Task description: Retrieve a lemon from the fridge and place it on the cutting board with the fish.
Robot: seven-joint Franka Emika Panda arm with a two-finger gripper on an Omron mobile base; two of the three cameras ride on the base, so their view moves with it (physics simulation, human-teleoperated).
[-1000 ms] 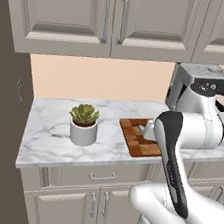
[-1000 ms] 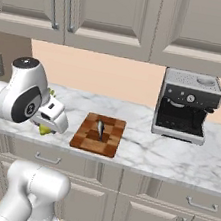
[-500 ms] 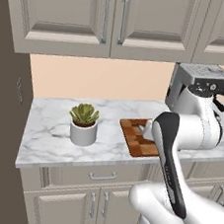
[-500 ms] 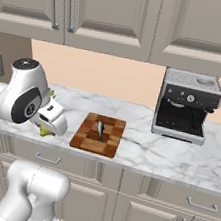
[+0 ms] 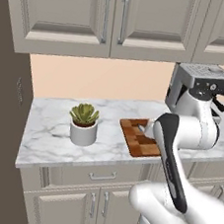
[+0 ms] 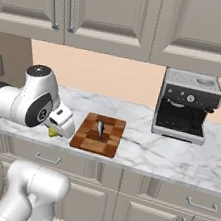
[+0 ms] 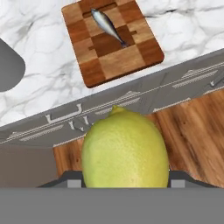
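Hand view shows the gripper [image 7: 124, 186] partly spread and pinching the lemon [image 7: 125, 148], whose long axis runs up the picture with its nipple end toward the counter [image 7: 39, 74], above the floor short of the cutting board [image 7: 114, 39], where the fish [image 7: 107, 26] lies diagonally.

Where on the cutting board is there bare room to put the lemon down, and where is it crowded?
The cutting board is bare along its near edge, toward the drawer fronts, and at both sides of the fish. The middle and far end are taken: the fish lies there diagonally. The jaws hold the lemon off the counter's front, short of the board.
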